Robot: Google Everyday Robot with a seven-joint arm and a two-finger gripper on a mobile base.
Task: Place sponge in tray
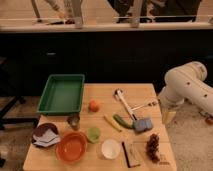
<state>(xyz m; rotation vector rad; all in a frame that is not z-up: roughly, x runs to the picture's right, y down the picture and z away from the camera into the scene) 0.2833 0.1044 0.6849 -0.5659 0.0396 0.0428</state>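
Note:
The grey-blue sponge lies on the wooden table, right of centre, next to a green vegetable. The green tray sits at the table's back left corner and holds nothing that I can see. My white arm reaches in from the right. The gripper hangs by the table's right edge, a short way right of the sponge and slightly behind it, and is not touching it.
On the table stand an orange ball, a white-handled tool, a metal cup, a green cup, a white cup, an orange bowl, a tan block with a black edge, a dark red cluster and a snack bag.

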